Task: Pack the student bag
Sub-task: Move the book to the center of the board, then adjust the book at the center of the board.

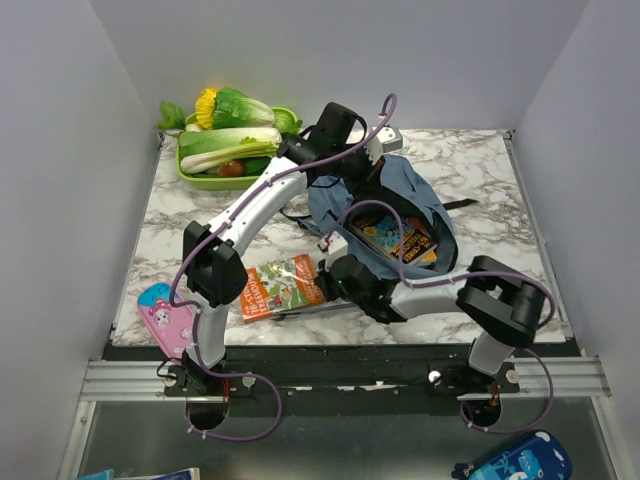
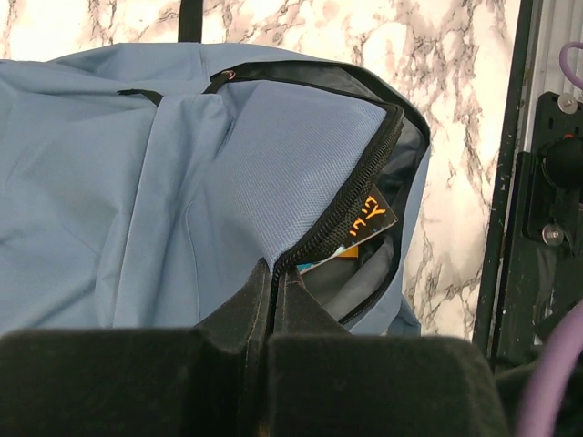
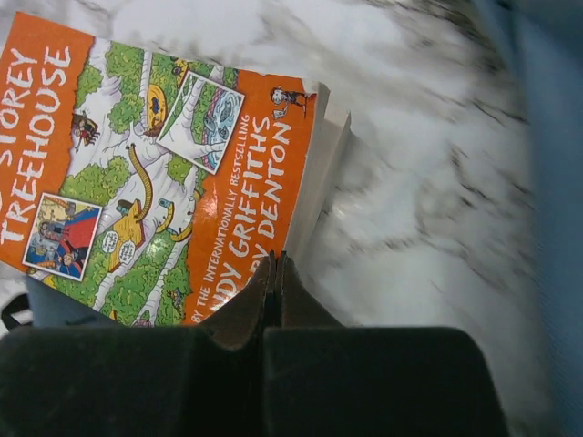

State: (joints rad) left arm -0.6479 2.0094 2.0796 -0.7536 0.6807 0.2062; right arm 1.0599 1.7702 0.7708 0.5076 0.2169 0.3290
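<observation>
The bag [image 1: 415, 185] lies open on the table [image 1: 485, 175], 1 dark book [image 2: 372, 217] inside. The left pincer [image 2: 273, 269] is clamped on its zipper rim; hold that rim high. The right pincer [image 3: 275, 266], closed on nothing, must open wide to grip the orange book [image 3: 137, 182].

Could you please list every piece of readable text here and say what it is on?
"OREY TREEHOUSE" (cut off): orange book cover.
"BY THE INTERNATIONALLY BESTSELLING": same cover.
"DY GRIFFITHS", "Y DENTON" (cut off): same cover.
Dark book in the student bag: orange letters, unreadable.
</observation>
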